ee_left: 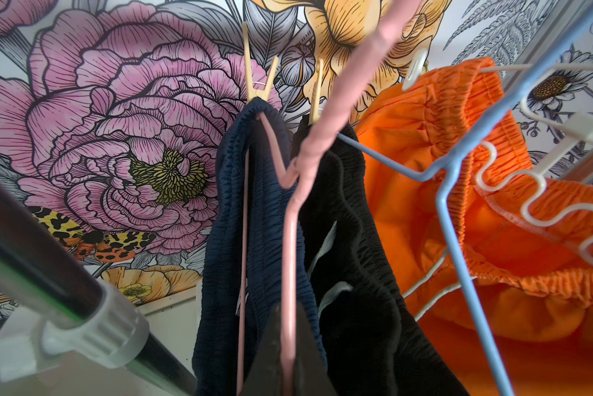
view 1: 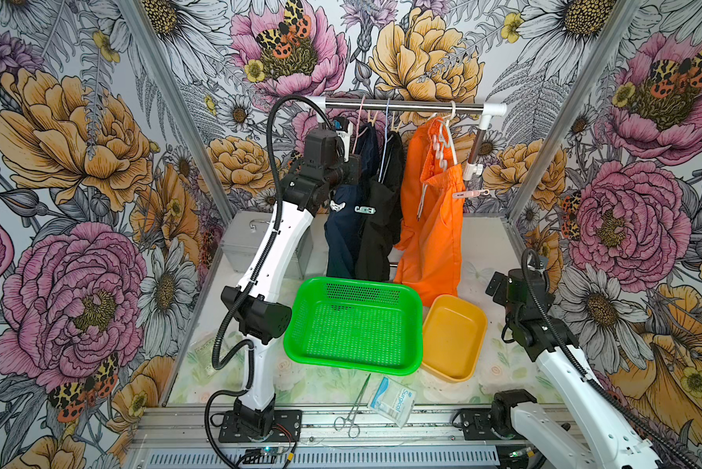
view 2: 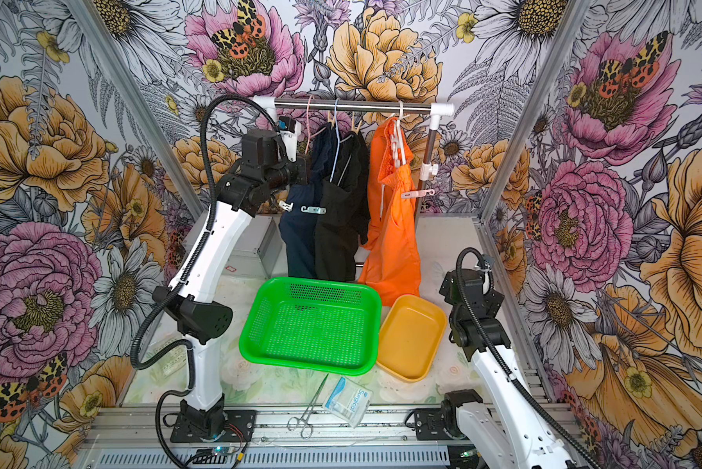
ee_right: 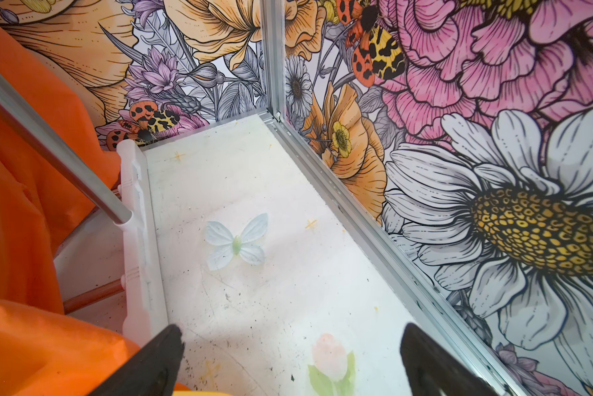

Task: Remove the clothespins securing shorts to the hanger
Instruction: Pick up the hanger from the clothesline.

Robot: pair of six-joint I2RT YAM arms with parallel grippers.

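Three shorts hang from hangers on the rail: navy (view 1: 341, 243), black (view 1: 378, 247), orange (view 1: 430, 231). Low on them sit a white clothespin (view 1: 335, 206), a grey-teal clothespin (view 1: 364, 210) and a pale pink clothespin (view 1: 470, 194). In the left wrist view a wooden clothespin (ee_left: 259, 80) pins the navy waistband to the pink hanger (ee_left: 326, 130), and another wooden clothespin (ee_left: 315, 99) sits on the black waistband. My left gripper (ee_left: 289, 308) is shut on the pink hanger's wire, beside the navy shorts (ee_left: 254, 223). My right gripper (ee_right: 291, 346) is open over bare table near the orange shorts (ee_right: 20, 212).
A green basket (view 1: 357, 363) and a yellow tray (view 1: 455, 375) stand in front of the shorts. Steel forceps (view 1: 355, 410) and a surgical pack (view 1: 392, 400) lie at the front edge. A grey metal box (view 1: 239, 239) sits behind my left arm. The rack's white foot (ee_right: 137, 240) is close to my right gripper.
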